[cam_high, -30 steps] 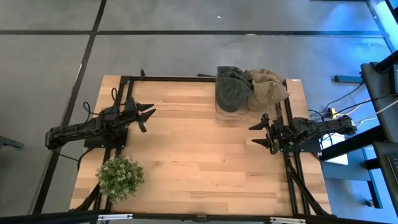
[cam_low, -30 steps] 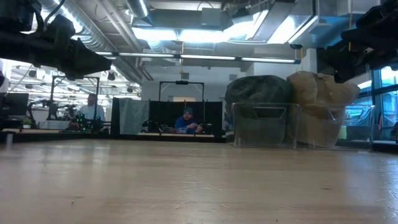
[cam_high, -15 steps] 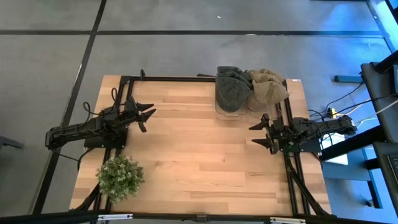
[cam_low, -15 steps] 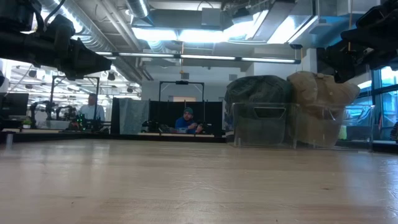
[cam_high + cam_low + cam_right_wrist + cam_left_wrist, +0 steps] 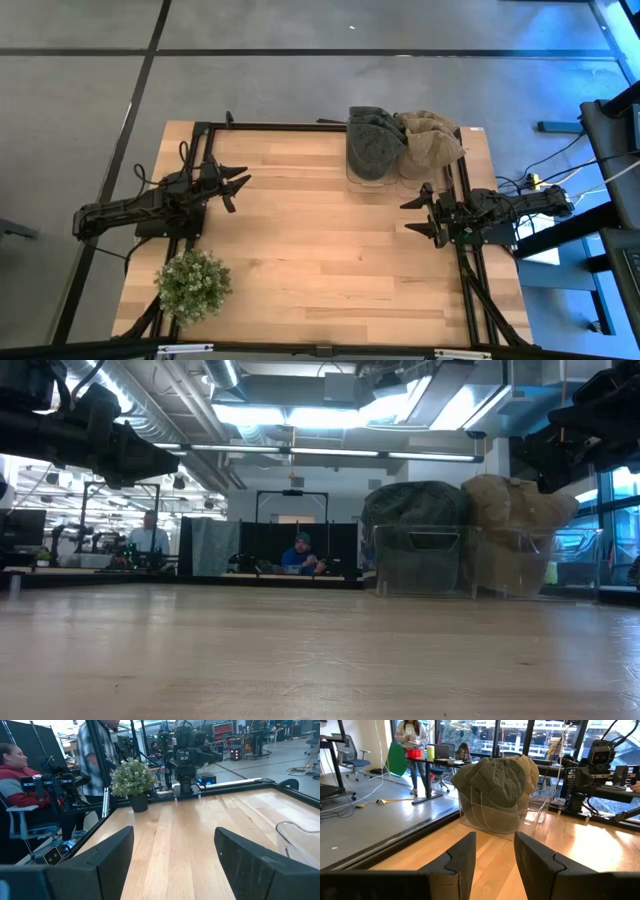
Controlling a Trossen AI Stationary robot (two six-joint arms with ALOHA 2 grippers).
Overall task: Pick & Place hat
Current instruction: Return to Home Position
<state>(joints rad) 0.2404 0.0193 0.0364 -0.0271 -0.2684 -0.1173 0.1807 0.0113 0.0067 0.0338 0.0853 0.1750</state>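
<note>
A grey-green hat (image 5: 373, 141) and a tan hat (image 5: 430, 140) each sit on top of a clear plastic bin at the table's far right; both show in the low view (image 5: 416, 510) (image 5: 515, 505), and the grey-green one shows in the left wrist view (image 5: 497, 782). My left gripper (image 5: 238, 187) hovers open at the table's left side, far from the hats. My right gripper (image 5: 422, 215) hovers open at the right edge, just near-side of the bins, and touches nothing.
A potted green plant (image 5: 192, 284) stands at the near left corner and shows in the right wrist view (image 5: 133, 780). The clear bins (image 5: 425, 560) stand by the far right edge. Bare wood (image 5: 320, 240) spreads between the arms. People sit beyond the table (image 5: 302, 555).
</note>
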